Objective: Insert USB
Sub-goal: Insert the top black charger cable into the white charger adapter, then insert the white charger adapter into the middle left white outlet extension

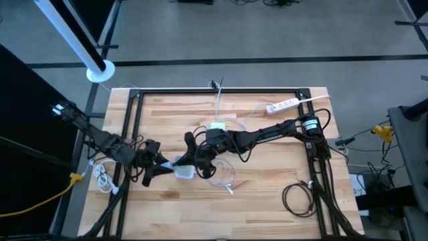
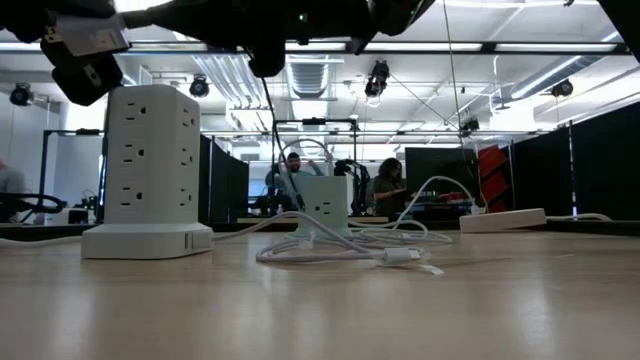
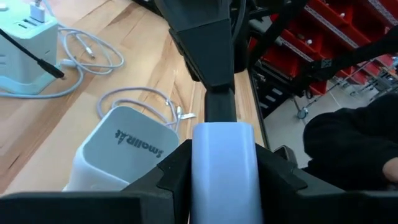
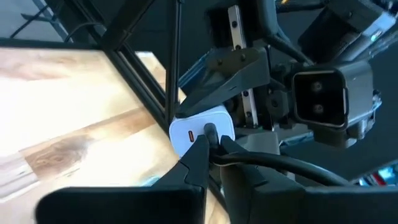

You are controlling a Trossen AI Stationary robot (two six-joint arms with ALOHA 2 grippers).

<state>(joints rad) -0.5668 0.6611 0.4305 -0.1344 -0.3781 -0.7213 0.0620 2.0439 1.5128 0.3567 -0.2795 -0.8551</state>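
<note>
A small white charger block [image 4: 200,127] with an orange port [image 4: 191,135] is held above the table's near left part, shut in my left gripper [image 1: 164,163]. My right gripper [image 4: 213,143] faces it from the table's right and is shut on a dark USB plug [image 4: 210,130], whose black cable [image 4: 292,165] trails back past the fingers. The plug's tip sits at the block's face beside the orange port. In the left wrist view the block [image 3: 222,180] fills the gap between my fingers, and the right gripper [image 3: 208,56] comes at it head-on. My left gripper pinches the charger block [image 3: 222,155] by its two side faces, coming level from the table's left; the block is lifted clear. My right gripper pinches the dark plug [image 4: 211,135] at its fingertips, level from the table's right, along the cable, with the plug's tip against the block's face.
A white power tower [image 1: 184,173] stands on the table just below the grippers. White cable loops [image 1: 224,175], a white adapter [image 1: 218,126], a power strip [image 1: 282,105] and a black coiled cable [image 1: 299,199] lie around. People sit in the room beyond [image 2: 388,185].
</note>
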